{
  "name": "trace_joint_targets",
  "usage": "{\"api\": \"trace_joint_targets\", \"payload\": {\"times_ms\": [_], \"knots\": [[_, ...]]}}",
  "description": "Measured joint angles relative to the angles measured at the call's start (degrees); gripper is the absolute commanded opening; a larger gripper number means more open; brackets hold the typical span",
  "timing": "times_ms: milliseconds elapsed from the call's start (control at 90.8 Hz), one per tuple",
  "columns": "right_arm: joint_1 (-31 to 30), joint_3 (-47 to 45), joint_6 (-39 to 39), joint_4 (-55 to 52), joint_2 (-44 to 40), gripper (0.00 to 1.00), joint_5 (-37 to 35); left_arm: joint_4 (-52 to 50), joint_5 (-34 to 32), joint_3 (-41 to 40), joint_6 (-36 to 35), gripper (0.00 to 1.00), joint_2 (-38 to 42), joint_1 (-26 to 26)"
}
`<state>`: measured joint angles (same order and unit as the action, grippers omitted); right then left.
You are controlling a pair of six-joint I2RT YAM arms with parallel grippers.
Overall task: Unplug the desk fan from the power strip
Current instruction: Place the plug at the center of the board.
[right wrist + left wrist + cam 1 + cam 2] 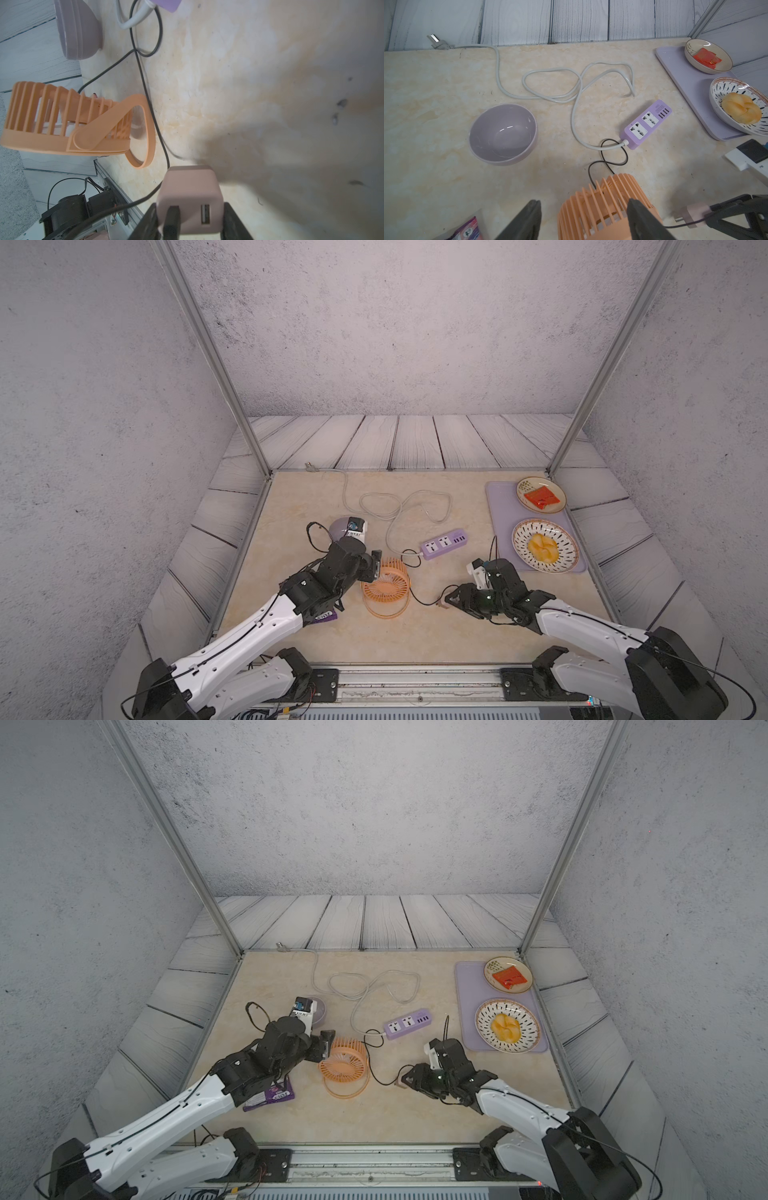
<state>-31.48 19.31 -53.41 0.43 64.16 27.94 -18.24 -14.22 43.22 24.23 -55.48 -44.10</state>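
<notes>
The orange desk fan (386, 585) stands on its hoop stand in the middle of the table. Its thin black cord (420, 600) runs right to a pale pink plug block (190, 199), and my right gripper (188, 220) is shut on this block low over the table. The lilac power strip (444, 544) lies behind the fan, and both its white sockets (644, 125) are empty. My left gripper (583, 202) is open at the fan's upper rear rim. One finger (639, 218) is against the grille and the other stands apart from it.
A lilac bowl (503, 135) sits behind my left wrist. The strip's whitish cable (386, 506) loops toward the back edge. A lilac tray (500, 506) at the right carries two plates of food. A purple packet (270, 1096) lies under my left arm.
</notes>
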Motion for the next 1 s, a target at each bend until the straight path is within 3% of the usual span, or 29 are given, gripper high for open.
{"api": "trace_joint_targets", "payload": {"times_ms": [506,1002], "knots": [[3.28,-2.38,0.46,1.31,-1.11,0.62,-0.83,0.00,-1.01,-0.44,0.33,0.71,1.95,0.00],[4.31,1.05,4.33,-14.49,-14.34,0.66,-8.17,-0.26,-1.53,-0.44,0.90,0.71,2.29,0.00]]}}
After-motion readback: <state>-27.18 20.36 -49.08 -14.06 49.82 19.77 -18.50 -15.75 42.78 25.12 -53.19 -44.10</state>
